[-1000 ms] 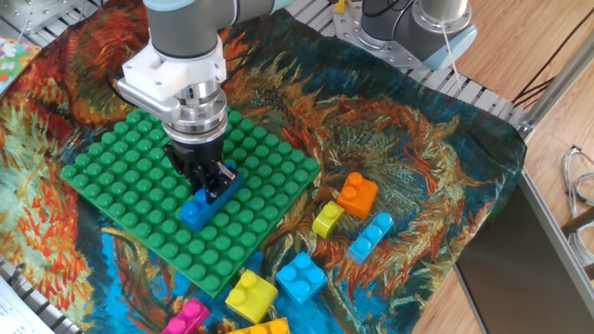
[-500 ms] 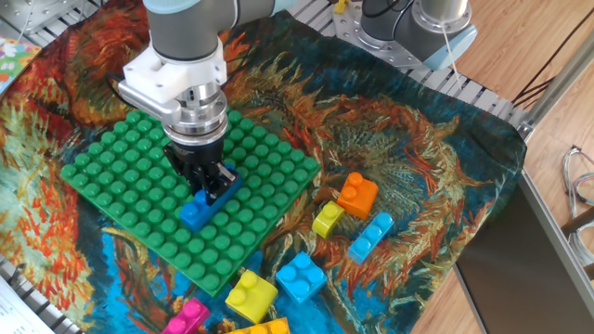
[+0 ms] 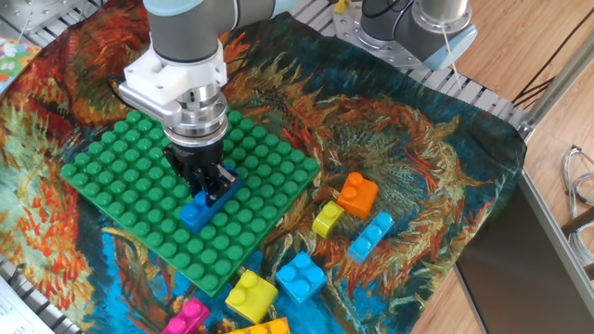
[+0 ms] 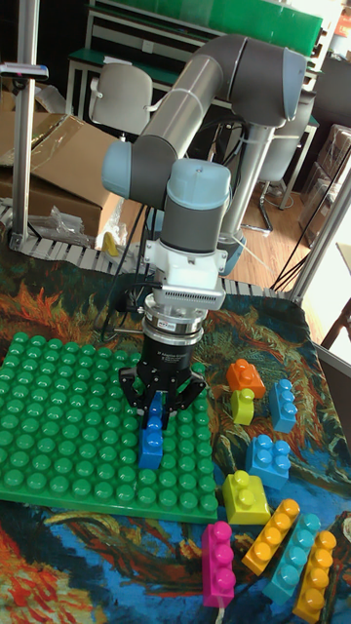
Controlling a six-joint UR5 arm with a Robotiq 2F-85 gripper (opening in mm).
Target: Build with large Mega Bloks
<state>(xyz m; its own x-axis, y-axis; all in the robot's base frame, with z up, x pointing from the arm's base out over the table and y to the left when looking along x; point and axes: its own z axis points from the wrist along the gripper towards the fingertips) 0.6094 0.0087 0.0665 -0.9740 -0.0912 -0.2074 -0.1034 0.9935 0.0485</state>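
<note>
A long blue Mega Blok [image 3: 196,212] [image 4: 151,447] stands on the green baseplate [image 3: 111,176] [image 4: 58,419], near its front right part. My gripper [image 3: 210,184] [image 4: 156,410] points straight down over the brick's far end, its fingers closed on either side of it. Loose bricks lie on the cloth to the right: an orange one [image 3: 357,195] [image 4: 244,374], a small yellow one [image 3: 327,220] [image 4: 243,405], a long light blue one [image 3: 371,237] [image 4: 283,404], a light blue one [image 3: 300,276] [image 4: 270,458], a yellow one [image 3: 251,295] [image 4: 246,495] and a pink one [image 3: 186,318] [image 4: 217,563].
A patterned cloth [image 3: 418,158] covers the table. My arm's base [image 3: 418,28] stands at the back right. Cables [image 3: 580,190] lie off the table's right side. More long bricks, among them an orange one [image 4: 273,535], lie at the front right.
</note>
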